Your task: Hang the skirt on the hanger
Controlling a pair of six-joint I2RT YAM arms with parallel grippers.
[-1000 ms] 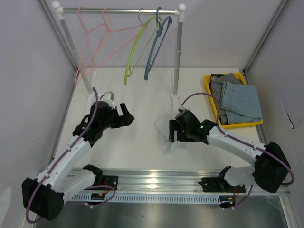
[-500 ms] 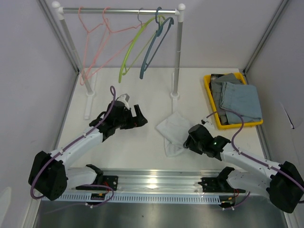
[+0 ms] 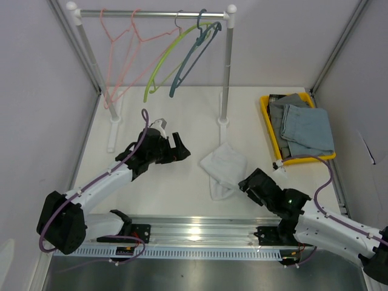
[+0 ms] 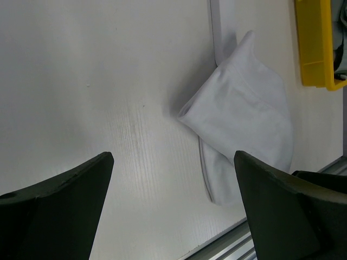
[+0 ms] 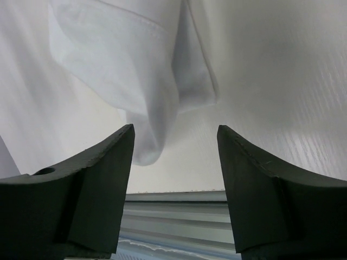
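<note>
Lying loose: skirt on the table, both grippers empty

The white skirt (image 3: 223, 168) rests crumpled on the table (image 3: 182, 188), near the foot of the rack's right pole (image 3: 225, 73). The left gripper (image 3: 180, 149) hovers to its left, jaws spread wide and empty. The right gripper (image 3: 245, 182) sits low just beside the skirt's near edge, jaws apart with nothing between them. Pink, green (image 3: 167, 63) and blue (image 3: 189, 57) hangers hang on the rail.

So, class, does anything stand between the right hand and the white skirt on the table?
Nothing visible does. The open right hand sits right beside the white skirt, with no other object between them.
</note>
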